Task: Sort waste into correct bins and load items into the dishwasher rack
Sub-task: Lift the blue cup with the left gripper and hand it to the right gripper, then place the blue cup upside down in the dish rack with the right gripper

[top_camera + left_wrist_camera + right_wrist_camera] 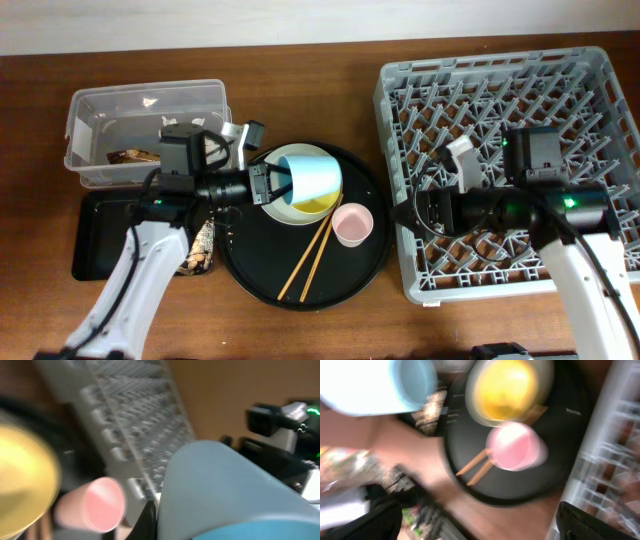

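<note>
Blue cup [312,178]: on its side, gripped by left pincer [272,186], over yellow bowl [320,205] and plate [283,212], around middle of tabletop [300,90]. Pink cup [352,222] and chopsticks [312,255] just beside, on same round black tray [250,265]. Right pincer [405,213] spread open, holding nothing, at left wall of rack [500,100] by right edge.

blue cup [310,177] tipped sideways over plate [277,210] | pink cup [352,223] upright
</note>
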Controlling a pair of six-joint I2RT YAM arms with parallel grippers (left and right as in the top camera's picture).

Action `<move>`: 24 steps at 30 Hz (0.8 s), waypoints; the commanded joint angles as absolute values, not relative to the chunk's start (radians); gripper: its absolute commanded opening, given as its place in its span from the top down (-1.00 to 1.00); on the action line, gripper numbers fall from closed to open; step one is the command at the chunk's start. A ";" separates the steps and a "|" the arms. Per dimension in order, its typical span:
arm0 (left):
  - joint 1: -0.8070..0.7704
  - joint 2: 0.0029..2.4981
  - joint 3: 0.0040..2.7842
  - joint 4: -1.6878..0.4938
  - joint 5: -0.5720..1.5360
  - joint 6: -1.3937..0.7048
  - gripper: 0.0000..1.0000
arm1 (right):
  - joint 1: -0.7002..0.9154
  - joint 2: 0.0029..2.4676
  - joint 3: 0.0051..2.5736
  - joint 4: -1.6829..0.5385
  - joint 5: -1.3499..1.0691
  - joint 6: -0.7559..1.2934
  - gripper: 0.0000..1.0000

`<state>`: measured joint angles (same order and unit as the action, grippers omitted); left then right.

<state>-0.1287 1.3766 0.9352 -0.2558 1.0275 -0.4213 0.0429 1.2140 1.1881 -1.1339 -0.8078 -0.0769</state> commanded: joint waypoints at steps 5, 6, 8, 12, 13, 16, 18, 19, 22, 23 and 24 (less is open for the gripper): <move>-0.315 1.544 0.936 0.273 1.373 -0.833 1.00 | 0.067 1.395 1.194 -1.136 -1.345 -0.502 -0.97; -0.334 1.544 0.936 0.330 1.372 -0.886 1.00 | 0.077 1.407 1.194 -1.131 -1.369 -0.526 -0.97; -0.367 1.544 0.936 0.384 1.371 -0.941 1.00 | 0.079 1.411 1.194 -1.101 -1.433 -0.547 -0.97; -0.390 1.544 0.936 0.389 1.365 -0.950 1.00 | 0.079 1.411 1.194 -1.050 -1.476 -0.546 -1.00; -0.390 1.544 0.936 0.389 1.357 -0.950 1.00 | 0.079 1.411 1.194 -1.050 -1.487 -0.546 -0.97; -0.390 1.544 0.936 0.389 1.332 -0.958 1.00 | 0.079 1.411 1.194 -1.053 -1.489 -0.546 -0.73; -0.390 1.544 0.936 0.389 1.332 -0.957 1.00 | 0.079 1.411 1.194 -1.051 -1.489 -0.546 -0.56; -0.390 1.544 0.936 0.389 1.331 -0.957 0.99 | 0.079 1.411 1.194 -1.051 -1.488 -0.546 -0.53; -0.390 1.544 0.936 0.389 1.332 -0.957 1.00 | 0.079 1.411 1.194 -1.051 -1.485 -0.546 -0.30; -0.390 1.544 0.936 0.389 1.331 -0.957 1.00 | 0.079 1.411 1.194 -1.050 -1.485 -0.546 -0.27; -0.390 1.544 0.936 0.389 1.332 -0.957 1.00 | 0.079 1.411 1.194 -1.050 -1.485 -0.546 -0.25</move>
<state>-0.3908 1.5467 0.9276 0.3866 1.3544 -0.9463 0.0719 1.4113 1.1881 -1.0500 -1.4357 -0.5270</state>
